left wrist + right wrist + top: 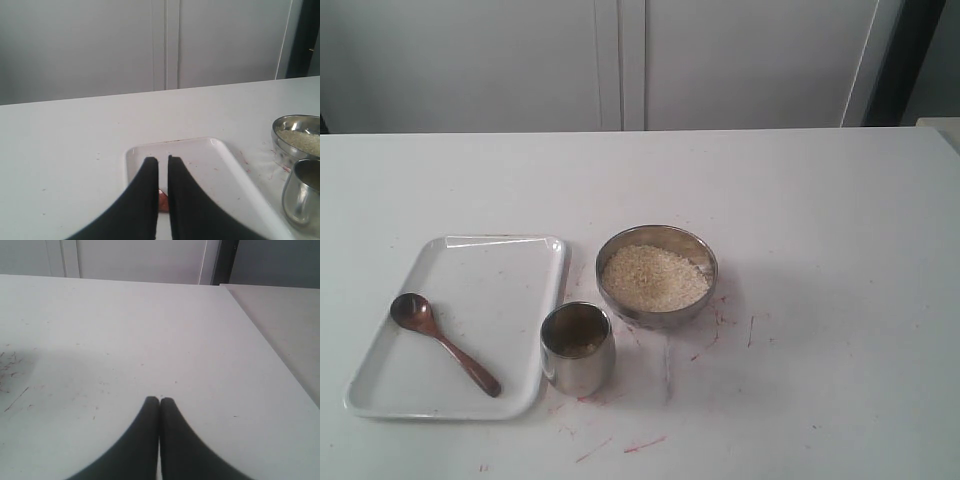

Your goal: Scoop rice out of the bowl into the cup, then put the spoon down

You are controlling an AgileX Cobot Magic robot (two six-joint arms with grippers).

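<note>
The reddish-brown wooden spoon [445, 345] lies slanted on the white tray [480, 285], round end to the left. The steel cup [577, 350] stands just right of the tray, with some grains inside. Behind it to the right the steel bowl [660, 318] holds a mound of rice [655, 277]. Neither gripper shows in the exterior view. My left gripper [163, 159] is held level in front of the tray [210, 160], well above the table, its fingers a narrow gap apart and holding nothing; a sliver of the spoon [163, 201] shows below through the gap. My right gripper [160, 399] is shut and empty over bare table.
The white table [820, 200] carries red scratch marks around the cup and bowl. In the left wrist view the bowl [287, 125] and cup [305, 200] sit beside the tray. A second table surface [285, 325] adjoins beyond the table's edge in the right wrist view.
</note>
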